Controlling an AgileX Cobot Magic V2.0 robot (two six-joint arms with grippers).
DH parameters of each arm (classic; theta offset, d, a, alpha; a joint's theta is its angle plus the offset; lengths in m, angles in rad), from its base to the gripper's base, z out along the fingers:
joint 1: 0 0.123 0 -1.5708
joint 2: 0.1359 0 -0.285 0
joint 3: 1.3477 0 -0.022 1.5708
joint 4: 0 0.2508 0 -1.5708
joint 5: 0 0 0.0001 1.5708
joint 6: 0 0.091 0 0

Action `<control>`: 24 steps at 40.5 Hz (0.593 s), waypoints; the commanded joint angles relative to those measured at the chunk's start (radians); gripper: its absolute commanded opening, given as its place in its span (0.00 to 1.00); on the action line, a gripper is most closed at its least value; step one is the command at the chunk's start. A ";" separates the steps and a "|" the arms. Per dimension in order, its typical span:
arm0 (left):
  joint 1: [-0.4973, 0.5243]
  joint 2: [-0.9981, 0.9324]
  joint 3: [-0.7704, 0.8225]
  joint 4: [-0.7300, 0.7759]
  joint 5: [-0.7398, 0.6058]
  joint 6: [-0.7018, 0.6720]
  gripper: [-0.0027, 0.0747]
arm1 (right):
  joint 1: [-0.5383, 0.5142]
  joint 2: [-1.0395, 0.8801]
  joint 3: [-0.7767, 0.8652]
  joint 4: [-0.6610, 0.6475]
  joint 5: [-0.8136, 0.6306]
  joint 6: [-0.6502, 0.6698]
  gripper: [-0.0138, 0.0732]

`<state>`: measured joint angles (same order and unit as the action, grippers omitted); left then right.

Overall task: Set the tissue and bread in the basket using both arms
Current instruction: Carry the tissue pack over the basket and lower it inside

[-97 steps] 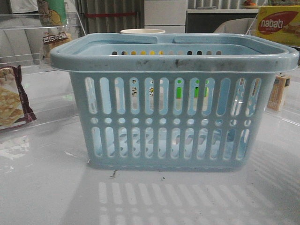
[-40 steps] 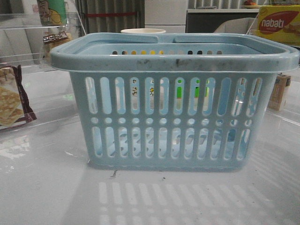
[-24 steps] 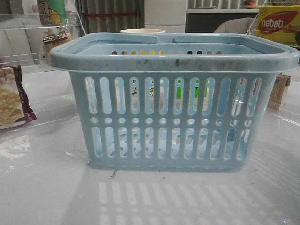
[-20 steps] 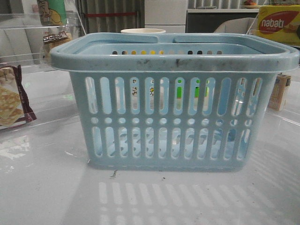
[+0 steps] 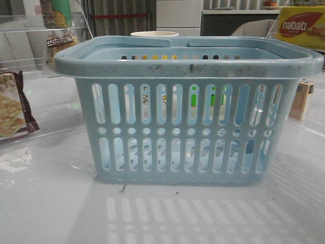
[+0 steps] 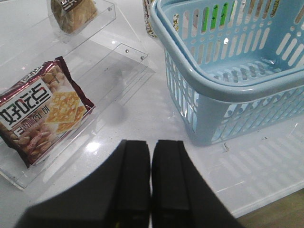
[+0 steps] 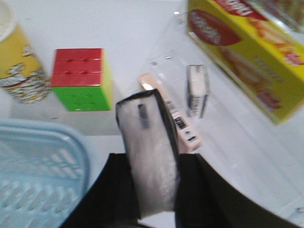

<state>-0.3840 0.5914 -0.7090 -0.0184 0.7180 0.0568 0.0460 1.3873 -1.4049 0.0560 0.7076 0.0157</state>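
Right wrist view: the tissue (image 7: 151, 156), a soft pack with dark edges and a pale whitish face, is pinched upright between the two dark fingers of the right gripper (image 7: 152, 199), clear of the table. A corner of the basket (image 7: 42, 166) is seen just beside the held pack, which is outside its rim. Beyond the basket, a Rubik's cube (image 7: 81, 78) is seen next to a yellow popcorn cup (image 7: 21, 71); farther off the basket's corner, a peach carton (image 7: 173, 114), a small upright box (image 7: 197, 90) and a yellow wafer box (image 7: 247, 52) are set on clear acrylic.

In the left wrist view, the fingers of the left gripper (image 6: 151, 183) are pressed together with nothing between them, near the basket's outer corner. The bread (image 6: 72, 13) is seen on a clear acrylic stand (image 6: 109, 61), well apart from the basket, and a maroon cracker bag (image 6: 40, 111) lies on the stand's lower step. Inside the basket, only its slotted floor is shown.
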 commanded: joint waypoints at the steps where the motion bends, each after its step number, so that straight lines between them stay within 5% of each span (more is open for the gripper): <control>1: -0.006 0.007 -0.030 -0.008 -0.073 0.000 0.20 | 0.080 -0.045 -0.038 0.057 -0.012 -0.007 0.39; 13: -0.006 0.007 -0.030 -0.008 -0.073 0.000 0.20 | 0.376 0.091 -0.027 0.070 -0.007 -0.007 0.40; 24: -0.006 0.007 -0.030 -0.008 -0.073 0.000 0.20 | 0.416 0.198 -0.027 0.066 -0.096 -0.008 0.85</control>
<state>-0.3840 0.5914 -0.7090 -0.0184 0.7180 0.0568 0.4629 1.6303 -1.4031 0.1248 0.6997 0.0157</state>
